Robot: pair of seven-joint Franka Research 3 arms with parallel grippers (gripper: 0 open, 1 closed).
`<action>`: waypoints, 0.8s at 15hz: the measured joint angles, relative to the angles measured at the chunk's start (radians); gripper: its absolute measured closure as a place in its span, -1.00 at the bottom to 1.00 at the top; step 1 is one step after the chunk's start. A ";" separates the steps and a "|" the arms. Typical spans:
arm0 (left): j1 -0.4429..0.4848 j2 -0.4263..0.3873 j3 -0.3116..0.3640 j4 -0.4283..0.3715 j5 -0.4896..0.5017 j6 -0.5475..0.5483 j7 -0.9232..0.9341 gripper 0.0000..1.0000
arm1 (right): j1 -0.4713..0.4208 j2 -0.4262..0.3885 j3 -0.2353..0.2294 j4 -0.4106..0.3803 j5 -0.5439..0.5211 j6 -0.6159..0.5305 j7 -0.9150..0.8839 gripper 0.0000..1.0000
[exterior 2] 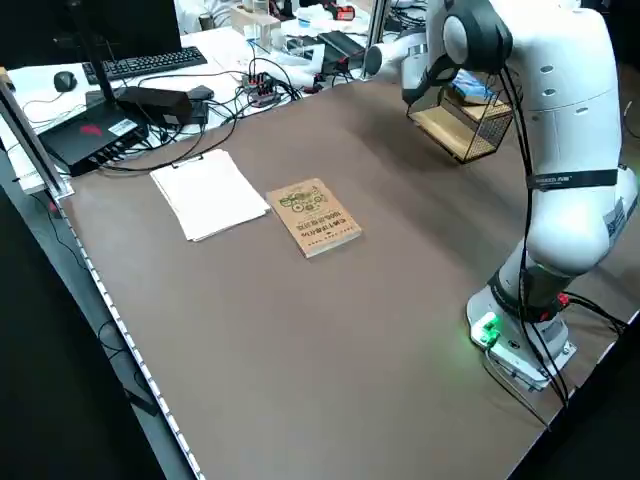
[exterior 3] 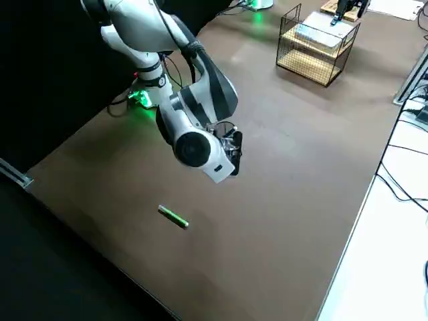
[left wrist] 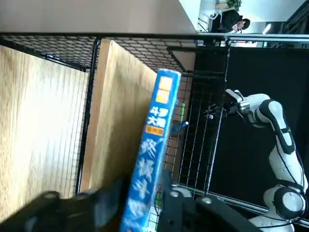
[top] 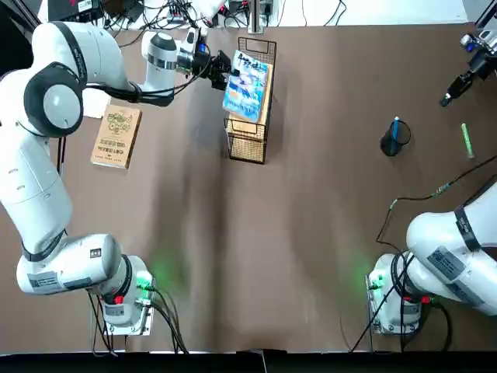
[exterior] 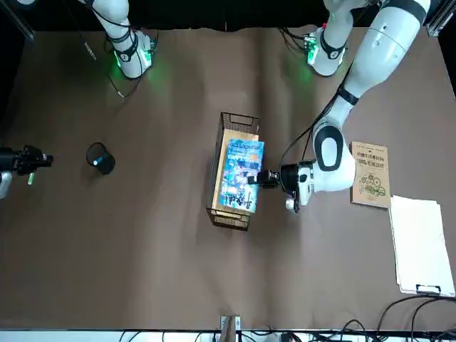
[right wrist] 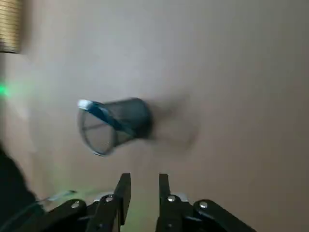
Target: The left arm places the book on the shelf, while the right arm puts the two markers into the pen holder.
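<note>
Jaws of the left arm, top centre of the top view, grip the book (top: 247,84) over the shelf (top: 248,149); the right arm's, upper right, stand partly open, the green marker (top: 467,141) lying bench-side (top: 326,256) toward its base, lengthwise roughly base-to-far-edge, that arm nearer.

Table (top: 295,233), shelf (top: 247,149), tan book (top: 116,137), paper (exterior: 422,246), cup (top: 389,144), marker (top: 467,141)

The robot's left arm (top: 58,179) reaches forward and bends inward from its green-lit base, its wrist (top: 177,54) angled toward the middle of the table and its black gripper (left wrist: 137,205) partly open. The right arm (exterior 3: 194,93) extends out over the robot's right side of the table, its black gripper (right wrist: 146,198) hanging above the surface with two fingers (right wrist: 164,193) spread apart.
</note>
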 joint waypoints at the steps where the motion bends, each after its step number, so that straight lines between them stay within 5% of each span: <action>1: -0.006 0.000 0.000 -0.003 0.000 0.011 0.000 0.01 | -0.001 0.000 -0.003 0.001 -0.048 0.035 0.007 0.39; 3: -0.017 0.000 0.000 -0.007 0.000 0.030 0.000 -0.35 | -0.004 0.001 -0.016 0.001 -0.129 0.101 0.015 0.38; 12: -0.014 -0.007 0.017 0.001 0.000 0.031 0.000 -0.69 | -0.012 0.006 -0.064 0.011 -0.404 0.239 0.078 0.38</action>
